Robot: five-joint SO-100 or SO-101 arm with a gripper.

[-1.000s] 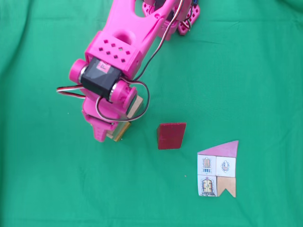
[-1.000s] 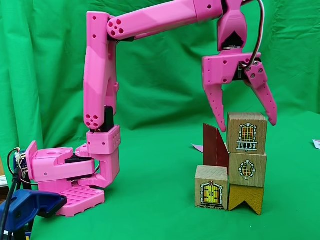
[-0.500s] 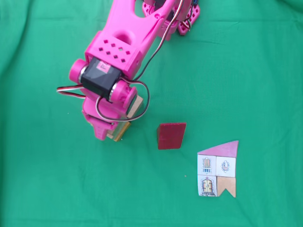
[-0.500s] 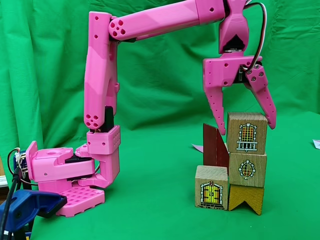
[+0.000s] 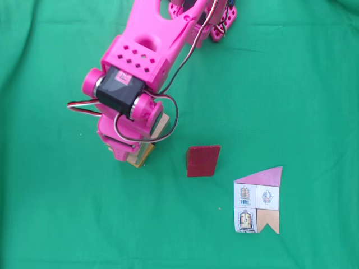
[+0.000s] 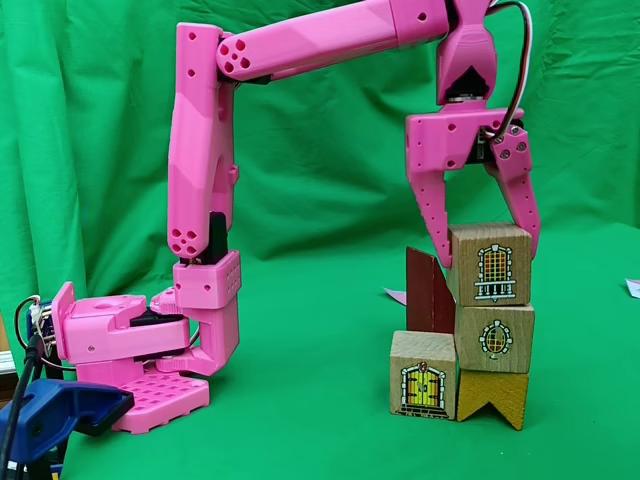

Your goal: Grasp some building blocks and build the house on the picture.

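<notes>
**Top cube held at the summit of a three-block column**

In the fixed view from above, the pink two-finger gripper [image 5: 130, 151] is seen from behind its black servo, with the arm reaching down from the pink base at the top edge. Beneath the wrist, slivers of light-tan wooden building blocks [image 5: 160, 128] and a yellow-orange-edged piece [image 5: 143, 156] are visible; most of the stack is covered by the arm. On the green cloth [image 5: 50, 213] just to the right lies the dark red slant-topped block [image 5: 203, 161], apart from the stack and not yet used. Further right and lower, the small flat house-shaped card with a pink roof and four squares [image 5: 258, 200] is laid out as the pattern, well apart from the working area, presumably so that it can be consulted without being disturbed.

In the fixed view from the side, the gripper [image 6: 484, 245] is lowered over the uppermost tan cube printed with a tall window [image 6: 490, 265], and the two fingers are closed against its opposite sides. This cube rests on a second cube with an oval window [image 6: 494, 339], which rests on a yellow-orange notched block [image 6: 492, 397]. Touching that column on the left is a cube with a door [image 6: 422, 375]. The dark red block [image 6: 430, 293] stands behind. The top cube sits slightly askew over the one below, and the grip is judged to serve moving it onto the cube with the door. The upper-left square and the roof remain to be placed.
</notes>
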